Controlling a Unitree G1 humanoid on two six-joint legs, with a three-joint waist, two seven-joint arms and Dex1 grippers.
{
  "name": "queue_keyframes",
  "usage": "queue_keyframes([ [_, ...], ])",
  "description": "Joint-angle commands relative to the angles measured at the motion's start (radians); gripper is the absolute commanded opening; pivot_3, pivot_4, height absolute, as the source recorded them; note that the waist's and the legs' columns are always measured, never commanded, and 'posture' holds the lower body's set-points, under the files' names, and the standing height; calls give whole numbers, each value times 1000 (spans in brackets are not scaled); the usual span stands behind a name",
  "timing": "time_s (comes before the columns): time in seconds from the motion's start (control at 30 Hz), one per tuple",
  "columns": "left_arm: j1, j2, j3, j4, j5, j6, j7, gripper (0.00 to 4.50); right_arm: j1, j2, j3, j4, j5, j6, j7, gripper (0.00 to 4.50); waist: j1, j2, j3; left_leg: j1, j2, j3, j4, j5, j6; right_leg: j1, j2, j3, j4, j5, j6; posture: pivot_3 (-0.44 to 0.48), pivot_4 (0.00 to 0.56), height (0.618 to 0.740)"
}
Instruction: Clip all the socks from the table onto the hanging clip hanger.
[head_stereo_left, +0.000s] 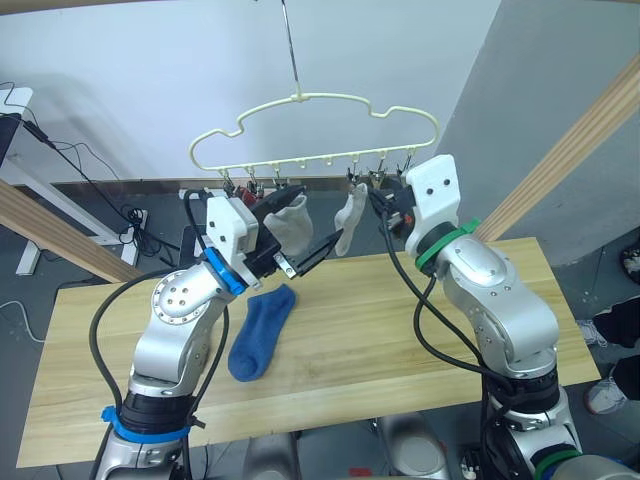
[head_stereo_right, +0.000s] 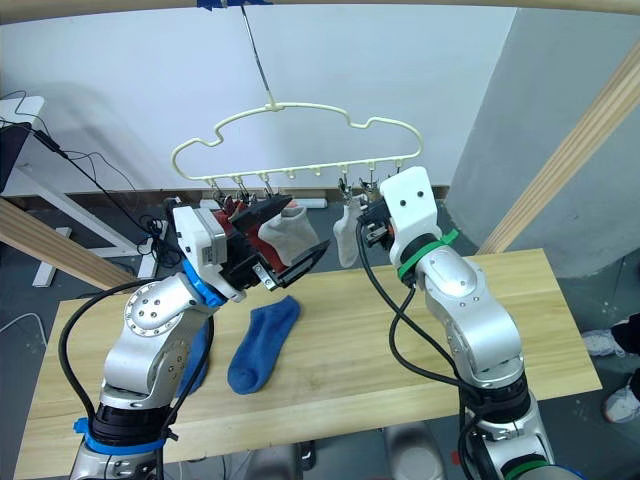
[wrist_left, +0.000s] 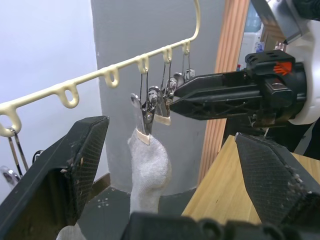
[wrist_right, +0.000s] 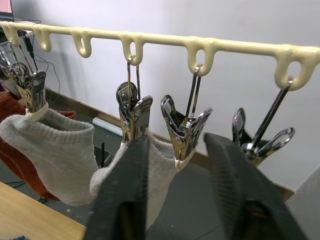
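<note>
Table (head_stereo_left: 420, 330): one blue sock (head_stereo_left: 262, 332) lying flat near the left arm, a second blue one (head_stereo_right: 197, 362) seemingly behind that arm. Clip hanger (head_stereo_left: 320, 130) overhead on its hook; two grey socks (head_stereo_left: 350, 222) and rust red ones (head_stereo_right: 268, 232) already clipped. Left gripper (head_stereo_left: 300, 235) wide open, empty, just under the clips. Right gripper (wrist_right: 175, 165) open, fingers straddling a clip (wrist_right: 184, 131) at a grey sock. Risk: hanger hangs free, so a nudge swings it or knocks that sock loose.
</note>
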Motion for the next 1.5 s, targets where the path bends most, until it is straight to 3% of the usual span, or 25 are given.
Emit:
queue_keyframes([
  [0.03, -9, -3, -4, -15, 3, -10, -1, 4500, -20, 8, 4, -12, -18, -33, -5, 2778, 0, 0, 0, 0, 0, 0, 0, 0, 0, 0, 0, 0, 0, 0, 0, -231, 293, 740],
  [0.73, -22, -12, -23, -5, 22, -15, 4, 4500, -62, 36, 25, 117, -98, -170, -11, 2778, 0, 0, 0, 0, 0, 0, 0, 0, 0, 0, 0, 0, 1, 0, 0, -224, 294, 740],
  [1.03, -21, -13, -28, -3, 26, -19, 1, 4500, -42, 46, 24, 81, -120, -141, -9, 2778, 0, 0, 0, 0, 0, 0, 0, 0, 0, 0, 0, 0, 1, 0, 0, -230, 295, 740],
  [1.33, -25, -18, -26, -2, 28, -14, 4, 4500, -51, 176, -35, 44, -95, -27, -91, 2778, 0, 0, 0, 0, 1, -1, 1, 0, 0, 0, 0, 0, 1, 0, 0, -229, 296, 740],
  [1.5, -28, -20, -26, 0, 30, -14, 4, 4500, -53, 195, -32, 39, -110, -11, -115, 2778, 0, 0, 0, 0, 0, -1, 1, 0, 0, 0, -1, 0, 1, 0, 0, -229, 296, 740],
])
